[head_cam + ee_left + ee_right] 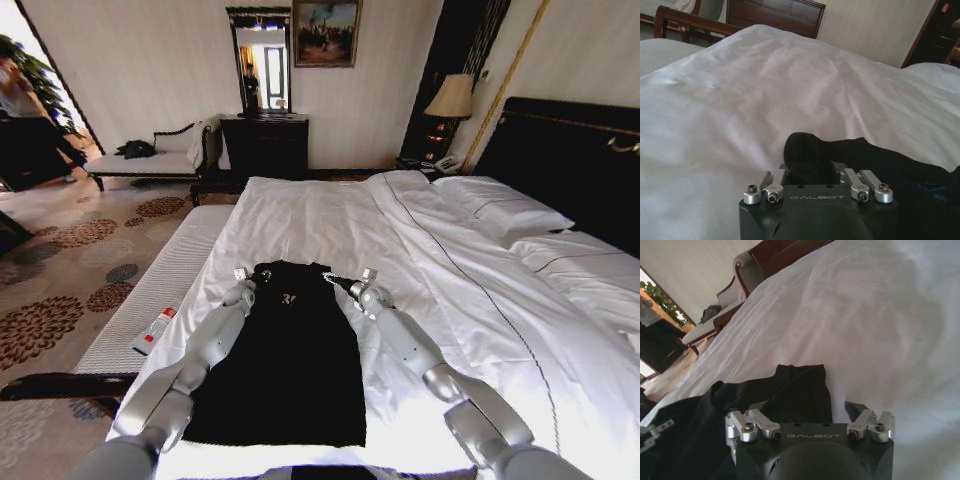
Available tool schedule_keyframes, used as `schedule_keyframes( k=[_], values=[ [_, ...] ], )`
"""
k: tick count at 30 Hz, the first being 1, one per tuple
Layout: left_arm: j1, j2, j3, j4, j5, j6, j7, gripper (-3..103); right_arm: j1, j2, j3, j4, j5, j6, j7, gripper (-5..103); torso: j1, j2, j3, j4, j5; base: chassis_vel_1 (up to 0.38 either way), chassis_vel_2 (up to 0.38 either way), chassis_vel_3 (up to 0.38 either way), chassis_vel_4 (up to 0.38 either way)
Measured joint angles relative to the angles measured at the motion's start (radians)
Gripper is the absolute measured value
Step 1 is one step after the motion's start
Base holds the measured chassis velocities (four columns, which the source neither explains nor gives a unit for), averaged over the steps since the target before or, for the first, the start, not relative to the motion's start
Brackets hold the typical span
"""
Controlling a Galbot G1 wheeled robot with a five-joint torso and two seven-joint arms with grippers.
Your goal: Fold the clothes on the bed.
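Observation:
The clothes are one black T-shirt [290, 350] lying flat as a long narrow strip on the white bed [330, 215], with small white lettering near its far end. My left gripper [243, 280] sits at the far left corner of the shirt. In the left wrist view the left gripper [809, 167] is closing on a raised bunch of the black T-shirt [805, 150]. My right gripper [366, 282] is at the far right corner. In the right wrist view the right gripper [805, 407] stands open, with the corner of the black T-shirt [800, 390] between its fingers and one fingertip [855, 410] on bare sheet.
White pillows [500, 205] and a dark headboard [560, 150] lie to the right. A pale bench [150, 290] runs along the bed's left side with a red-and-white bottle [155, 328] on it. Across the room stand a chaise [150, 160] and a dark dresser [265, 145].

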Motion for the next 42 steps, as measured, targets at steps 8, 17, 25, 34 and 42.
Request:
schedule_keyframes(
  k=[8, 17, 25, 34, 42],
  values=[
    [-0.001, 0.014, -0.003, -0.004, -0.005, -0.001, 0.0, 7, 0.029, 0.015, -0.02, -0.051, -0.022, 0.023, -0.011, 56, 0.0, 0.0, 0.0, -0.0001, 0.0, 0.0, 0.0, 0.0, 0.0],
    [0.002, 0.016, 0.001, -0.007, -0.006, -0.003, -0.002, 3, 0.039, 0.019, -0.029, -0.062, -0.026, 0.029, -0.015, 23, 0.0, 0.0, 0.0, -0.0002, 0.0, 0.0, 0.0, 0.0, 0.0],
    [0.009, 0.022, 0.005, -0.021, -0.01, 0.0, -0.004, 3, 0.047, 0.021, -0.04, -0.064, -0.031, 0.032, -0.015, 2, 0.0, 0.0, 0.0, -0.0002, 0.0, 0.0, 0.0, 0.0, 0.0],
    [0.004, 0.059, 0.0, -0.071, -0.034, -0.01, -0.013, 3, 0.064, 0.001, -0.067, -0.036, -0.038, 0.042, 0.009, 2, 0.0, 0.0, 0.0, -0.0001, -0.0001, 0.0, 0.0, 0.0, 0.0],
    [-0.067, 0.103, 0.023, -0.105, -0.084, -0.011, -0.018, 3, 0.124, -0.04, -0.092, 0.028, -0.045, 0.061, 0.048, 2, 0.0, 0.0, 0.0, -0.0001, -0.0001, 0.0, 0.0, 0.0, 0.0]
  ],
)
